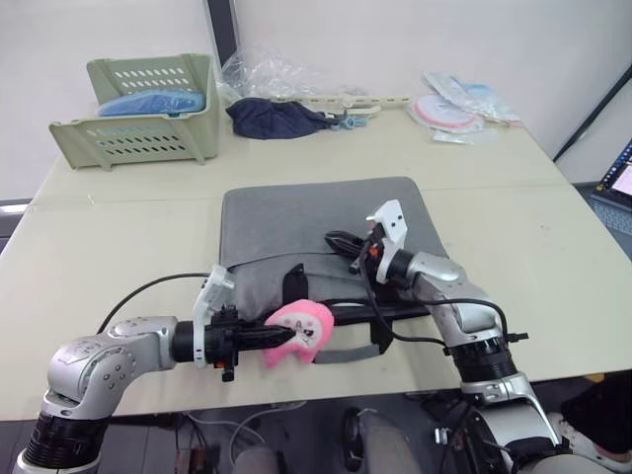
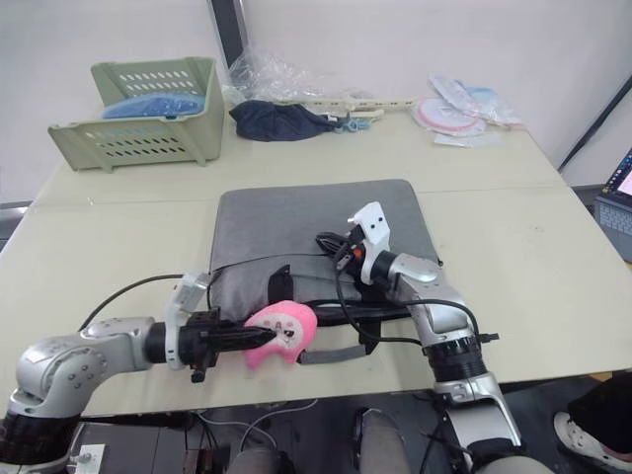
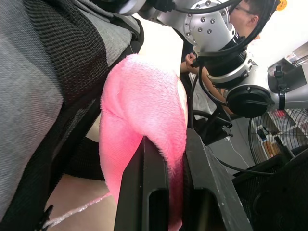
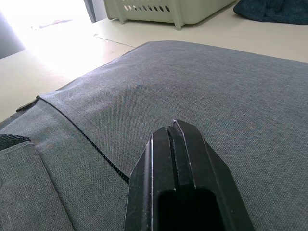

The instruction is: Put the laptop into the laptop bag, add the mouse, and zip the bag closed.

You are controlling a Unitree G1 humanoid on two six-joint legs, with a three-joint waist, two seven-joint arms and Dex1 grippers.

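Pink plush toy (image 1: 294, 334) sits clamped in the left pincer (image 1: 282, 339) at the bag's (image 1: 296, 227) near edge; right pincer (image 1: 341, 240), closed and empty, rests over it.

Looks like a robotics lab or test room, not a home. Plain white walls, one big beige table (image 1: 118, 227) set up as a work surface. Random props pushed to the far edge: green plastic basket (image 1: 148, 109), crumpled clear bags (image 1: 267, 71), dark cloth (image 1: 276, 118), packets in wrappers (image 1: 459, 111). Open laptop (image 1: 620, 183) off to the side on another desk. In the left wrist view, a person (image 3: 240, 14) sitting close by, a floor fan (image 3: 274, 139) and loose cables (image 3: 216, 120) around.
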